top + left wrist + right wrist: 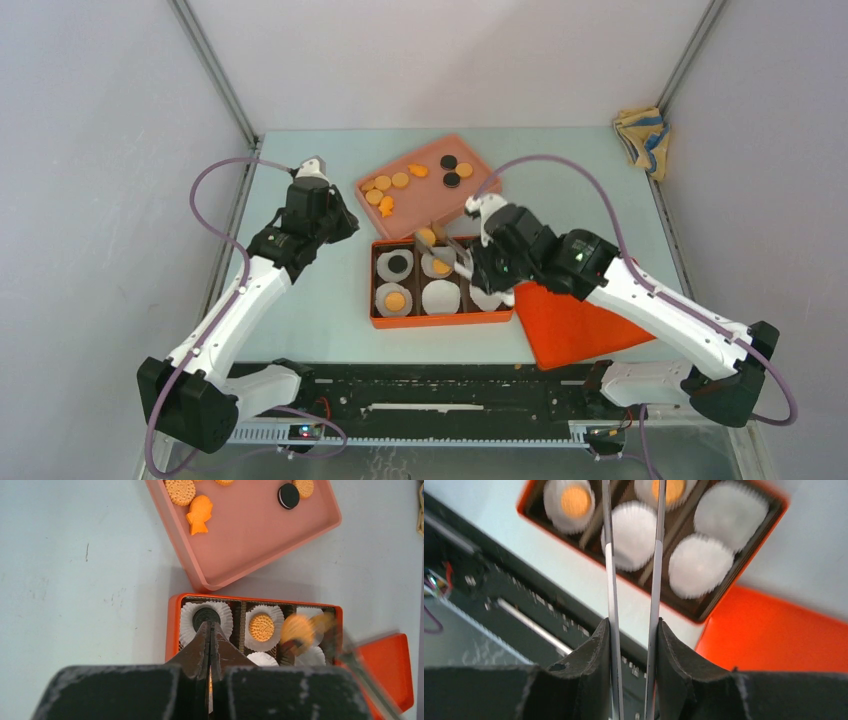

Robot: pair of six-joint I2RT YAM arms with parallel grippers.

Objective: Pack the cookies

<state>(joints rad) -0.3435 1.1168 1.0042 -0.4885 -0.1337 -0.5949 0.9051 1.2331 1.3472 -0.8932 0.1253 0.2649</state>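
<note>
The orange box (372, 285) holds white paper cups. One cup has a black cookie (398, 264) and two have orange cookies (395, 300) (441, 267). My right gripper (478, 268) is shut on metal tongs (611, 580), whose tips hold an orange cookie (296, 629) above the box's back row; the tips are out of the right wrist view. My left gripper (210, 626) is shut and empty, hovering by the box's left side (345, 222). The pink tray (425, 200) holds several loose orange cookies (383, 184) and two black ones (449, 162).
The box's orange lid (575, 320) lies to its right under my right arm. A yellow cloth (642, 135) is at the back right corner. Two orange fish-shaped pieces (199, 515) lie in the pink tray. A black rail runs along the near edge.
</note>
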